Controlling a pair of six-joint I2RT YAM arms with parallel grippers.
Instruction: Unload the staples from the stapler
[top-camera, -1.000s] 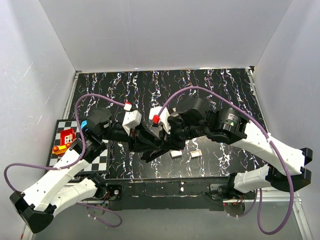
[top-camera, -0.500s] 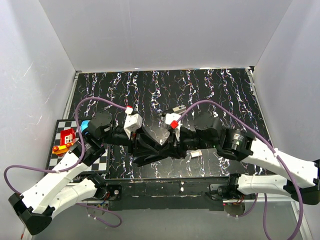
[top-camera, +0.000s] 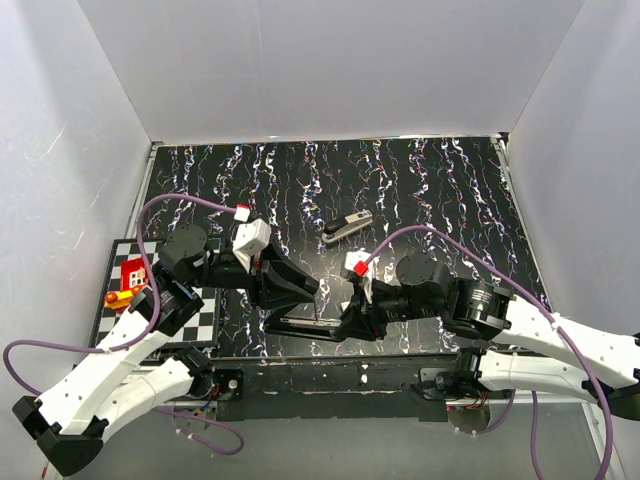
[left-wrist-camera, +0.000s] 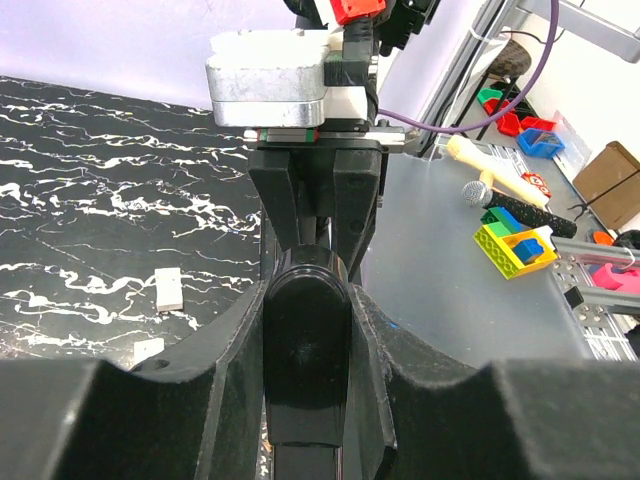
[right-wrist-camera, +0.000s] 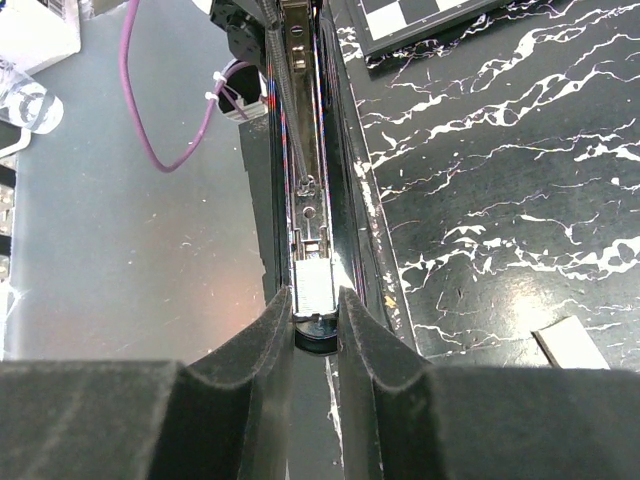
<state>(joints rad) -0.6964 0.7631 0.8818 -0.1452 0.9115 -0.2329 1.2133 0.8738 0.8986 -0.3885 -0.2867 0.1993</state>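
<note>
The stapler (top-camera: 305, 325) is opened out long and hangs between my two grippers over the table's near edge. In the left wrist view its glossy black rounded end (left-wrist-camera: 305, 320) sits clamped between the pads of my left gripper (left-wrist-camera: 307, 330). In the right wrist view its silver metal channel (right-wrist-camera: 305, 200) runs away from me with a short block of staples at the near end. My right gripper (right-wrist-camera: 315, 310) is pinched on that end. From above, the left gripper (top-camera: 312, 296) and right gripper (top-camera: 345, 325) face each other closely.
A small dark grey and silver object (top-camera: 347, 227) lies alone mid-table. Two pale rectangular blocks (left-wrist-camera: 168, 288) lie on the black marbled table; one shows beside the right gripper (right-wrist-camera: 570, 340). A checkered mat (top-camera: 205, 322) with a red toy (top-camera: 130, 272) lies at the left.
The right arm has drawn back toward the near edge with the stapler between the two grippers. That uncovered the small grey object mid-table. The right arm now covers the pale blocks from above.
</note>
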